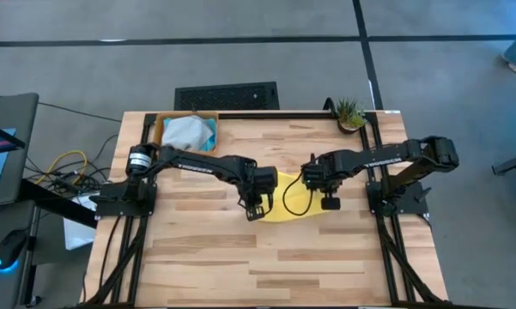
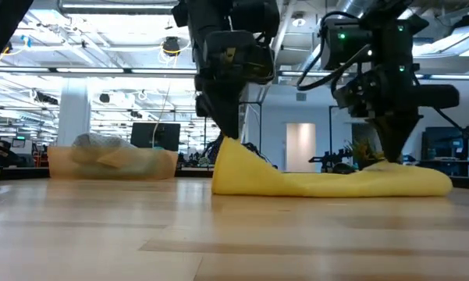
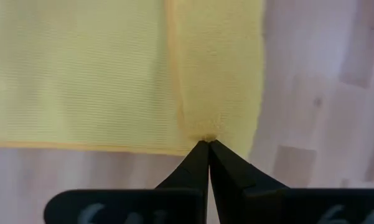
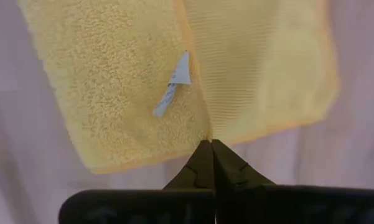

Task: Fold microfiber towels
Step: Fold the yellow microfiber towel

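- Looking down from the high view, the soft yellow square microfiber towel (image 1: 294, 204) lies mid-table (image 1: 266, 266), its long axis running across from the left claw (image 1: 254, 211) to the right claw (image 1: 330, 203); other cloths sit bunched in the shallow orange rectangular tray (image 1: 160, 129) at the far left corner.
- Low view: the towel's left end is lifted into a peak while the rest sags onto the wood, so both ends should rise evenly to keep the fold square.
- Left wrist view: the fingers are pinched together on a towel edge (image 3: 202, 134).
- Right wrist view: the fingers likewise clamp an edge near the small white care tag (image 4: 174, 89); keep that tag inside the fold.
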{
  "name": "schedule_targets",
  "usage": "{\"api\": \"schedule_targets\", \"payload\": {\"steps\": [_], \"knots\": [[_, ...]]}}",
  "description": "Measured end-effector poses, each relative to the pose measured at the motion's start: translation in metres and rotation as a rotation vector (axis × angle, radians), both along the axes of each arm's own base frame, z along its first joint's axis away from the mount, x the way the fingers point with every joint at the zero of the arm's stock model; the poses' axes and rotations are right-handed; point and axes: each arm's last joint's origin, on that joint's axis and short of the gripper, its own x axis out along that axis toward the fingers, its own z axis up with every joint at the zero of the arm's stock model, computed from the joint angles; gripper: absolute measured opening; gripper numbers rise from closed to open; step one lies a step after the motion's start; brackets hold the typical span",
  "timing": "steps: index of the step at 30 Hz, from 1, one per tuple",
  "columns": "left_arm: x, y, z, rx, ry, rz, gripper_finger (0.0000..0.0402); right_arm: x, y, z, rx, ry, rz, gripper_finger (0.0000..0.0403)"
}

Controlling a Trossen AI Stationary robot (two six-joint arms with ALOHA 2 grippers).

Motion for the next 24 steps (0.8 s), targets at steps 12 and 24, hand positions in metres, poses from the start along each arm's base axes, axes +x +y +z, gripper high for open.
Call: {"api": "schedule_targets", "payload": {"steps": [12, 24], "knots": [[-0.005, 0.05, 0.02, 0.159, 0.066, 0.127, 0.0, 0.002, -0.028, 0.012, -0.217, 0.006, -0.084, 0.0001], [-0.012, 0.086, 0.019, 0.193, 0.086, 0.189, 0.0, -0.001, -0.054, 0.012, -0.25, 0.003, -0.146, 0.0005]]}}
